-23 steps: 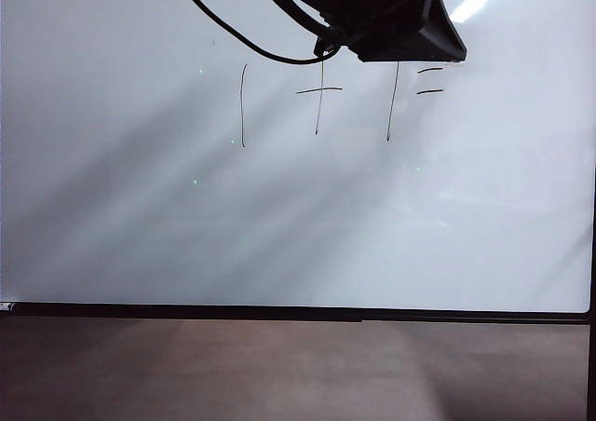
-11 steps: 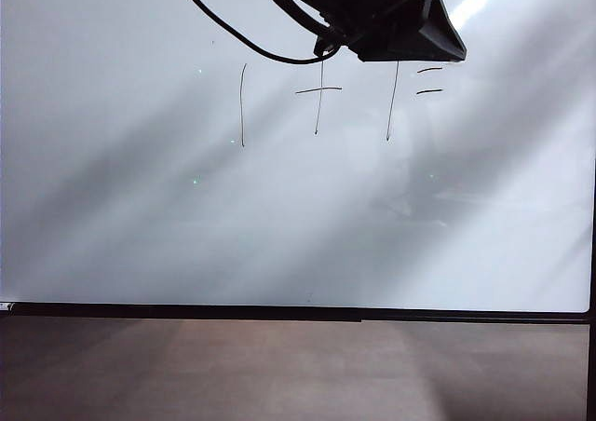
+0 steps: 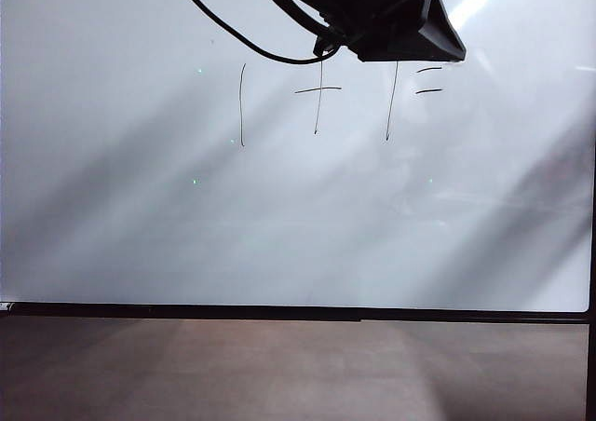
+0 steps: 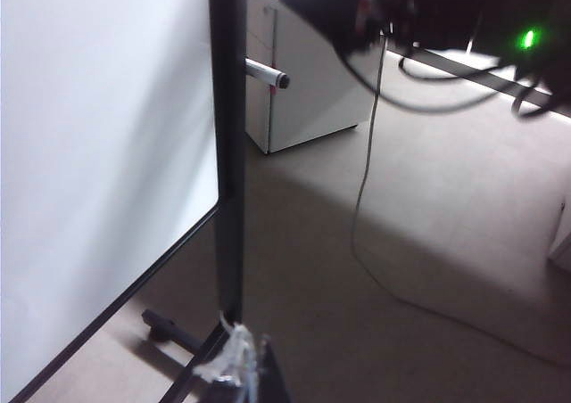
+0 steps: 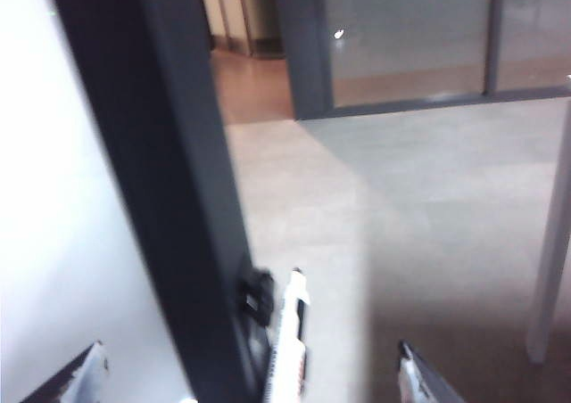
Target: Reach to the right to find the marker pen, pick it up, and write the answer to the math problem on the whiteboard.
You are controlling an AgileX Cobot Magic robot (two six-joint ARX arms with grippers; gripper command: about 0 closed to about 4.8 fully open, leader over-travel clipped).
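The whiteboard (image 3: 279, 225) fills the exterior view, and the math problem (image 3: 340, 100) is written on it in thin black strokes. The answer is not in view; the board beside the two dashes is plain white. The marker pen (image 5: 290, 341), white with a dark tip, sits clipped to the board's black side post (image 5: 169, 198). My right gripper (image 5: 250, 372) is open wide, with the pen and post between its fingertips (image 5: 415, 372), not touching. In the left wrist view the marker pen (image 4: 265, 73) pokes out past the post. My left gripper (image 4: 250, 372) barely shows, low beside the board's stand.
A black arm part with a looping cable (image 3: 372, 11) hangs over the top of the board. Seen from the left wrist, the right arm (image 4: 401, 11) reaches in near the pen. A pale cabinet (image 4: 312, 82), a floor cable (image 4: 366, 198) and the stand's foot (image 4: 169, 327) are nearby.
The dim shadows and reflections on the whiteboard have drifted to the right. The writing and the black arm part at the top have not moved.
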